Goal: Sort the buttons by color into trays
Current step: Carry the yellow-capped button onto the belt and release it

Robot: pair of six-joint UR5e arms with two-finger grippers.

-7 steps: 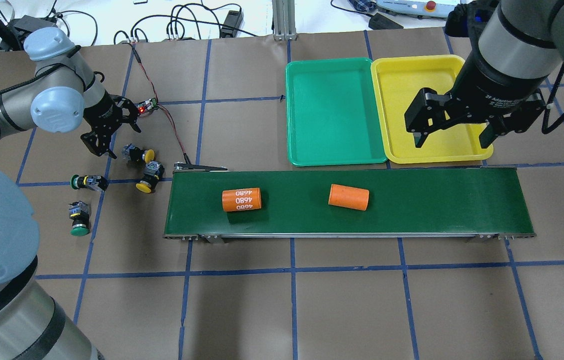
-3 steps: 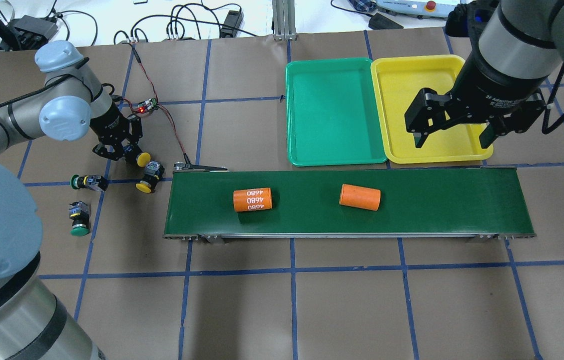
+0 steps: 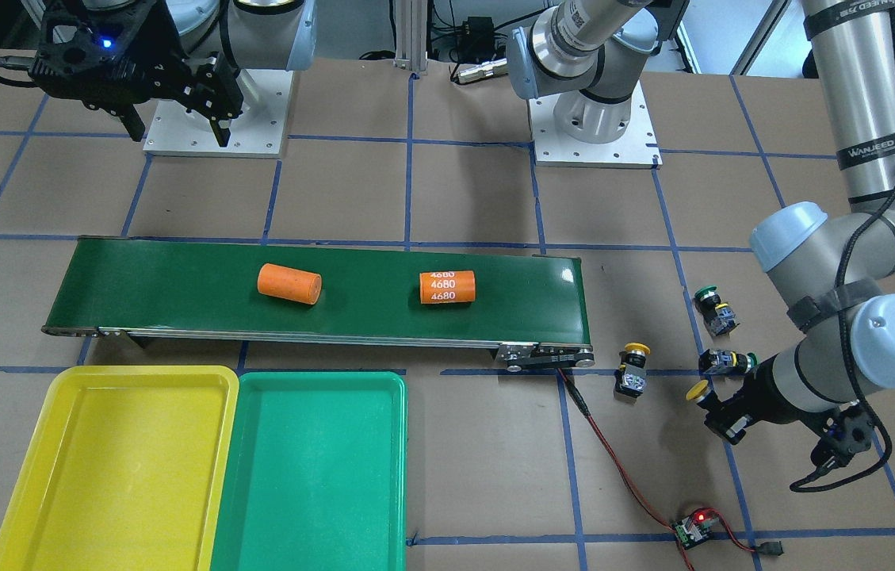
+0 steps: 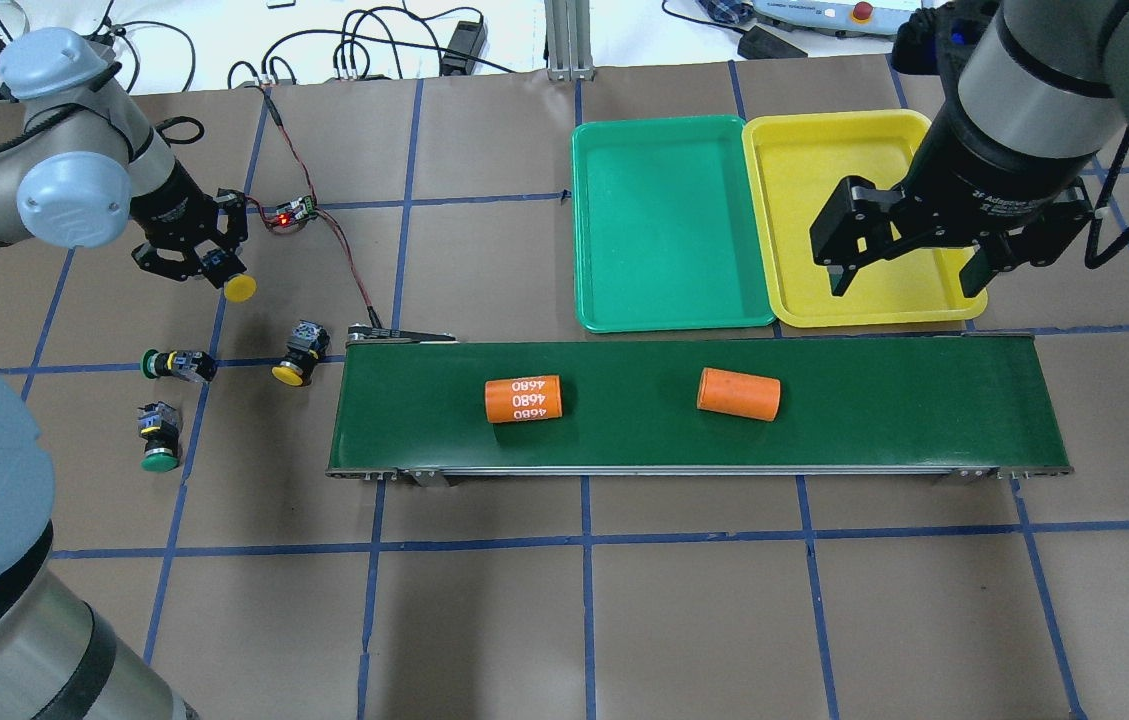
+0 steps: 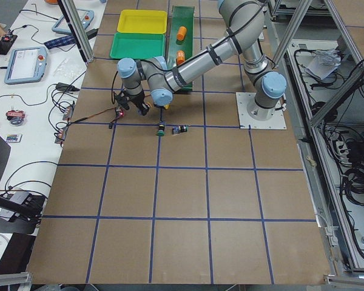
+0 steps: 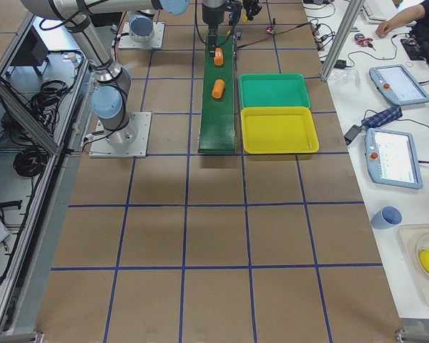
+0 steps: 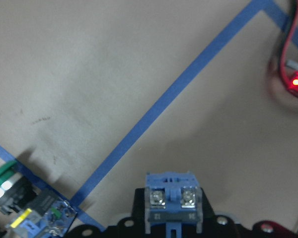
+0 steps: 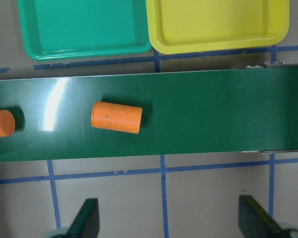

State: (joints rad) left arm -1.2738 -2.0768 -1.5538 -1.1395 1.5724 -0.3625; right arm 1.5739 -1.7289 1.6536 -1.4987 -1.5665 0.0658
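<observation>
Four buttons in play, and one is taken: the left gripper is clenched on a yellow button. It pinches the blocky switch body, so the glossy mushroom cap pokes out sideways, clear of the fingers. Sensible hold, I'd say: flat sides give the jaws something square to bite, where a rounded cap would slip. The wrist view shows its blue terminal block and two metal screws snug between the jaws, with the brown, paper-like table below. That puts it near the table's left end, well apart from both trays.

On the table, the second yellow button lies on its side just off the left end of the dark green belt. A green button and the other green button lie closer to the left edge.

Over on the right, the right gripper is spread wide with nothing in it. It hovers high above the green belt, parked by the drop-off, I'd guess. The green tray sits touching the yellow one; both are smooth, shallow plastic with rounded corners. Neither holds a button yet.
</observation>
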